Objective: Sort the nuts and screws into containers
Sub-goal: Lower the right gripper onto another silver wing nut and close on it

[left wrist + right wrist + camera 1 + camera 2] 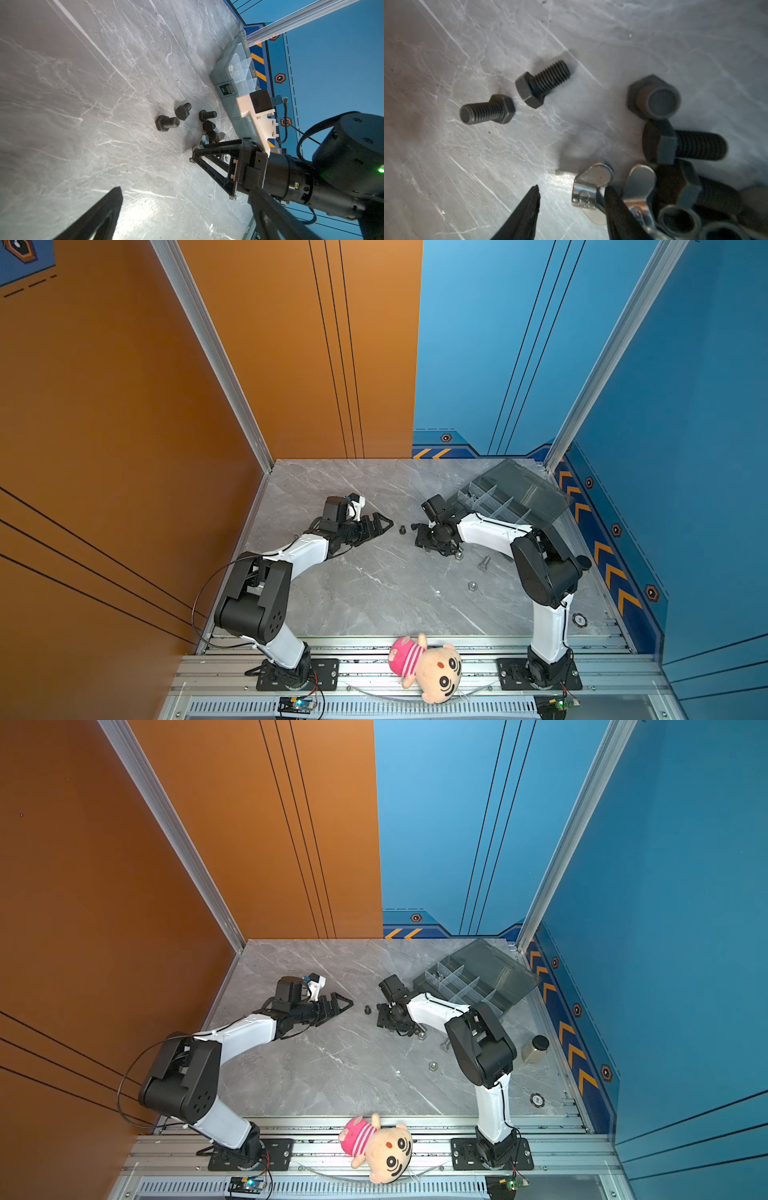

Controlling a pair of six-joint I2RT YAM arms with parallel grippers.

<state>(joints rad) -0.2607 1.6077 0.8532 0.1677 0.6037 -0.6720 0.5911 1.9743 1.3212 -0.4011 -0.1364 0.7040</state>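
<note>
Grey marble tabletop (pixel 374 605) is shut in by an orange wall on the left, blue walls at the back and right, and an aluminium rail (pixel 415 645) along the front, where a plush doll (pixel 428 664) lies. The widest bare room is the middle front between the two arm bases; the back-left stretch is free too. The organizer box (pixel 494 499) fills the back-right corner, its lid (pixel 528 489) thrown open toward the right wall. A beige jar (pixel 535 1049) stands near that wall, behind the right arm's elbow.

The right gripper (pixel 573 199) points down at mid-table beside a cluster of black screws (pixel 654 99). Its jaws stand about half spread and pinch nothing. Bare marble lies between the tips, and a silver wing nut (pixel 591 185) rests against the inner side of one fingertip (pixel 614 203). Two stray screws (pixel 488 110) lie apart from the cluster, and plain nuts (pixel 679 220), blurred, crowd beside the wing nut. In both top views a silver screw (pixel 484 563) and a silver nut (pixel 472 585) lie loose nearer the front, right of centre.

The left gripper (pixel 386 525) points at the cluster from the left, clear of it, fingers spread and empty.
</note>
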